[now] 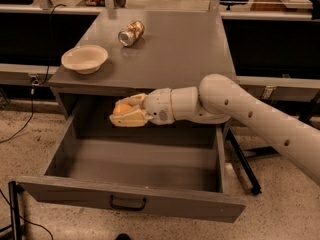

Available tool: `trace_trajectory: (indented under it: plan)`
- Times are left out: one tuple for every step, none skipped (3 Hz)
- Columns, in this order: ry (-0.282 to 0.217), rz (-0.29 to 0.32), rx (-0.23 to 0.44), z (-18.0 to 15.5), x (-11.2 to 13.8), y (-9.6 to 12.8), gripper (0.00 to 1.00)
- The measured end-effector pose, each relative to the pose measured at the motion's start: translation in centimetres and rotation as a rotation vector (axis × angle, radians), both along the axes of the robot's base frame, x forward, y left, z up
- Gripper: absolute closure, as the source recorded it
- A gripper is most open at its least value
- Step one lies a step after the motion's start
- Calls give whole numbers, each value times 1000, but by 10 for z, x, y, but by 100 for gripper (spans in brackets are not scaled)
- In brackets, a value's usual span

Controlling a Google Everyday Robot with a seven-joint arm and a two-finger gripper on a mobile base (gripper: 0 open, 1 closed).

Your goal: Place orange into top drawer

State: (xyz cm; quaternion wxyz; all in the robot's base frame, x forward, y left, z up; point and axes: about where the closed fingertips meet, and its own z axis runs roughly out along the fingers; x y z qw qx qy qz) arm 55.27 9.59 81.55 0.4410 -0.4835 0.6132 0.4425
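The grey surface (175,54) stands over the top drawer (190,204), which is pulled well out and shows a bare floor. The white arm (250,109) reaches in from the right, passing over the drawer's right wall. On the surface are a cream bowl (84,58) at the left edge and a shiny can (131,33) lying on its side farther back, both well apart from the work. The gripper (120,115) hangs just under the front lip of the surface, above the back left part of the drawer. Its fingers (127,119) are closed around the orange (122,108), which shows between them, clear of the drawer floor.

The step in hand looks like the lowering and release. To do it well, the gripper should go down until the orange is near the floor. It should part the fingers only there, away from the walls, since a round fruit dropped from height would roll or bounce. Then it should lift straight out, clear of the surface's lip.
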Motion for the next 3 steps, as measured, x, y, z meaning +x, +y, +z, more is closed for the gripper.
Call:
trace_trajectory:
  plan:
    - [-67,-47,-44,-18,8,-3,100]
    - [-196,-136,-191,-48,19,-17,100]
    - [-251,-178,-291,-76,32,-35,100]
